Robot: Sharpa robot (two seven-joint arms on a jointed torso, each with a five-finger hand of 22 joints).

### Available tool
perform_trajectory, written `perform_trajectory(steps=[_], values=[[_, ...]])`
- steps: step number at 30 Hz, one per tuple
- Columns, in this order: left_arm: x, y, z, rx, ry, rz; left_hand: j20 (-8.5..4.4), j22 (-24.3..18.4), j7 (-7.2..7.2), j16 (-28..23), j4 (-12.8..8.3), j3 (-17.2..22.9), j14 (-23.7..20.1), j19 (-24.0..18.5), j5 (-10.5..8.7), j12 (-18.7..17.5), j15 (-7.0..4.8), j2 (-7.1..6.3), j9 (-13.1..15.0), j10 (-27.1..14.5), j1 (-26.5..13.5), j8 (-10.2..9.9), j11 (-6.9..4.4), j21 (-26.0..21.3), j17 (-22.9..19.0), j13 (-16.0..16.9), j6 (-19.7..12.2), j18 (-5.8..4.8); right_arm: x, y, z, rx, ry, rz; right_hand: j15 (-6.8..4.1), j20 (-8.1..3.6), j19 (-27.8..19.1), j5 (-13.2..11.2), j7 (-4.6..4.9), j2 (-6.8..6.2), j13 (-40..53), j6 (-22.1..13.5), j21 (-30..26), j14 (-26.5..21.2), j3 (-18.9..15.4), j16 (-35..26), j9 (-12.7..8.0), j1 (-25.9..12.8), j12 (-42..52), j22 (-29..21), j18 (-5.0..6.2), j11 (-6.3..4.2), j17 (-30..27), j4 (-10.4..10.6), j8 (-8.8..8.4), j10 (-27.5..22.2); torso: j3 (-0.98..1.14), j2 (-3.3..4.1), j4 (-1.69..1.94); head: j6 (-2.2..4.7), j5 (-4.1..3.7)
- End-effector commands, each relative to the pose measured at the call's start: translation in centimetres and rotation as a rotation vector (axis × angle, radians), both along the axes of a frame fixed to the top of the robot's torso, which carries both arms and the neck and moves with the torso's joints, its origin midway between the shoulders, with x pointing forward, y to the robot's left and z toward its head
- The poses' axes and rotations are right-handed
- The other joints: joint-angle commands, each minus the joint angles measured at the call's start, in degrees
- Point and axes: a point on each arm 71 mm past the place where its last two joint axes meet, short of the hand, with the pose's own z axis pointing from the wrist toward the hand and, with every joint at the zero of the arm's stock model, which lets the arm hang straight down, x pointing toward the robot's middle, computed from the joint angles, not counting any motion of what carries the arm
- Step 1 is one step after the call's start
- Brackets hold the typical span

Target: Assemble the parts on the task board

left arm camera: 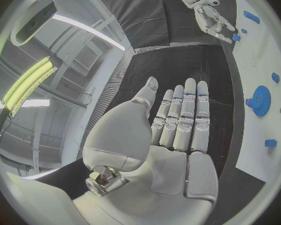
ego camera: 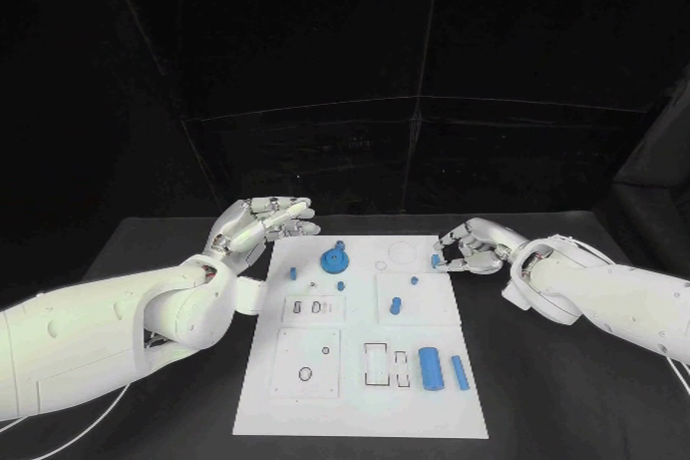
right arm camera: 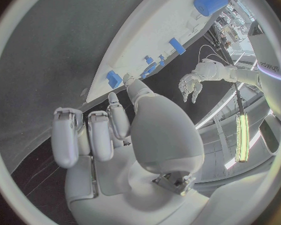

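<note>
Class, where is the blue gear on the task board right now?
In the head view, the blue gear sits near the task board's far edge, left of centre, close to the left hand.

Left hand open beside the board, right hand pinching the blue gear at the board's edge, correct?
Not the gear. The right hand is only reaching for a small blue part at the task board's edge; the head view shows the blue gear lying untouched on the board. The left hand is open.

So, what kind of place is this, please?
Probably a robotics lab or test room. A white task board with small blue parts such as a gear lies on a black table, dark curtains hang behind it, and the left wrist view shows ceiling strip lights.
</note>
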Motion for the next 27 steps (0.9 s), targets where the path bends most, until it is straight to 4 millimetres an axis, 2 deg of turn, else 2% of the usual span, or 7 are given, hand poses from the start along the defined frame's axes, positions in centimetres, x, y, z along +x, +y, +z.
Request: perform_trajectory(steps=[1,8,13,27], values=[[-0.05,-0.1,0.3,-0.018,-0.032,-0.01,-0.03,-0.06,0.04,-0.24,-0.31,0.01,0.28,0.29,0.22,-0.32,-0.08,0.62,-0.03,0.25,0.02,-0.33,-0.03,-0.27,0.07,-0.04,0.47,0.82,0.17,0.25,0.01,-0.014,-0.003,0.001,0.05,0.05,-0.21,-0.4,0.09,0.48,0.77,0.36,-0.3,3.54,0.11,-0.09,0.0,0.68,0.15,5.58,-0.91,-0.03,3.07,-0.43,0.14,-0.02,-0.01,0.01,0.08,-0.04,-0.01],[-0.05,-0.13,0.29,-0.018,-0.031,-0.011,-0.03,-0.06,0.04,-0.24,-0.31,0.01,0.28,0.29,0.22,-0.32,-0.08,0.62,-0.03,0.25,0.02,-0.33,-0.03,-0.27,0.07,-0.04,0.47,0.82,0.41,0.62,-0.26,-0.033,0.003,-0.003,-0.07,-0.03,-0.08,-1.28,-0.03,1.7,1.11,1.48,-0.25,3.58,1.02,-0.05,0.17,2.0,0.51,5.76,-0.95,-0.18,3.21,-1.39,0.53,0.27,-0.02,-0.02,0.03,-0.3,0.1],[-0.06,-0.13,0.29,-0.018,-0.031,-0.011,-0.03,-0.06,0.04,-0.24,-0.31,0.01,0.28,0.29,0.22,-0.32,-0.08,0.62,-0.03,0.25,0.02,-0.33,-0.03,-0.27,0.07,-0.04,0.47,0.82,0.48,0.69,-0.38,-0.044,0.006,-0.005,-0.11,-0.07,0.0,-1.41,-0.08,1.85,1.32,1.91,-0.21,3.58,1.27,-0.05,0.21,2.26,0.73,5.86,-0.97,-0.23,3.23,-1.74,0.63,0.43,0.04,-0.03,0.01,-0.39,0.13],[-0.06,-0.14,0.29,-0.018,-0.03,-0.011,-0.03,-0.06,0.04,-0.24,-0.31,0.01,0.28,0.29,0.22,-0.32,-0.08,0.62,-0.03,0.25,0.02,-0.33,-0.03,-0.27,0.07,-0.04,0.47,0.82,0.53,0.78,-0.54,-0.06,0.012,-0.004,-0.22,-0.16,0.07,-1.46,-0.24,2.14,1.56,3.2,-0.18,3.61,1.7,-0.03,0.34,2.23,0.99,5.97,-0.99,-0.36,3.34,-2.17,1.05,0.62,0.03,-0.06,0.01,-0.57,-0.03]])
